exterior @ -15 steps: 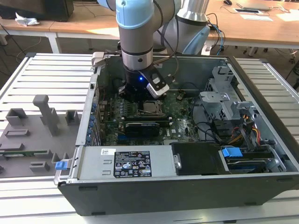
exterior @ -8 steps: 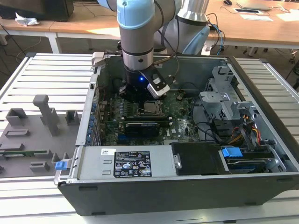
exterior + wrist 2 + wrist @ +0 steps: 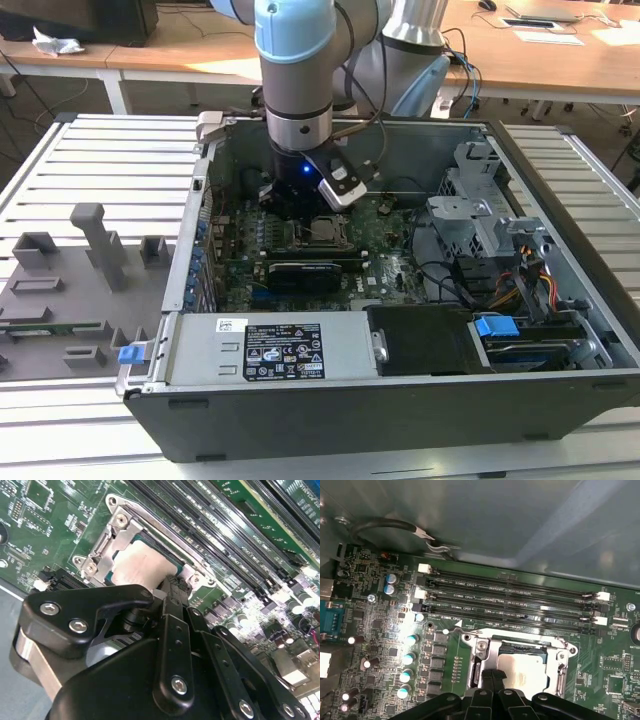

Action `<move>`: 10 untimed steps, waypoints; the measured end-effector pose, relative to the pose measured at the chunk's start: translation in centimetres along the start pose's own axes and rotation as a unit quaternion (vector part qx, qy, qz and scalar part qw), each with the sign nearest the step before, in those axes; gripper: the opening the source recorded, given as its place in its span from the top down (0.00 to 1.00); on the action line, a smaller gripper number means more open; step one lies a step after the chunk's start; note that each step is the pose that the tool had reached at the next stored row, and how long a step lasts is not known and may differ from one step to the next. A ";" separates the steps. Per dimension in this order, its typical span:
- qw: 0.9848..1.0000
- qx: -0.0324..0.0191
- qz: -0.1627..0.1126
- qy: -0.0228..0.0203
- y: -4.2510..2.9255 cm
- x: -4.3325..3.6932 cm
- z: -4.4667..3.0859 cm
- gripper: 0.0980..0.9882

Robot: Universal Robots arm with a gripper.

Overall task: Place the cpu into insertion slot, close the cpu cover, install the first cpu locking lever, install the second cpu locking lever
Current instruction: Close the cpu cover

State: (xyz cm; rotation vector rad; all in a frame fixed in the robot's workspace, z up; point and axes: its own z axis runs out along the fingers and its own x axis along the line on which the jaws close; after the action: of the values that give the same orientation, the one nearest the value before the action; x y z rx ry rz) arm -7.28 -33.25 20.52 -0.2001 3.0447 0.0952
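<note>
Nearest: black pincer (image 3: pixel 170 583) of bolted metal links, clenched, slim fingertips pressed together. Tips down at the near edge of the small flat square cpu (image 3: pixel 142 562), silver-grey metal face up, pale and matte under the light; contact impossible to judge. Cpu seated in the small square black insertion slot (image 3: pixel 520 651), dark rim just showing around it. Lying flat over both: thin silver-grey metal cpu cover (image 3: pixel 119 536), a square frame with cut-out centre, screw heads at its corners. Just beyond, in the first wrist view: thin bent silver wire lever (image 3: pixel 470 630) along the frame's far edge. Further: long black ribbed memory slots (image 3: pixel 510 600) with white end clips, set in the green circuit board (image 3: pixel 380 625). Farthest: smooth grey sheet-metal case wall (image 3: pixel 495 520), with a looped black cable (image 3: pixel 380 525) against it.
</note>
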 end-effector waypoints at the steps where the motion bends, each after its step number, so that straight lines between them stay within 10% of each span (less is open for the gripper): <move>1: 1.000 0.000 0.000 0.000 -0.01 -0.02 0.00 0.99; 10: 1.000 0.000 0.000 0.000 0.04 -0.11 -0.81 0.99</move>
State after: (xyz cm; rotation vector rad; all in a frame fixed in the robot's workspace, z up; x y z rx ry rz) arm -7.25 -33.25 21.34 -0.1997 3.0450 0.0949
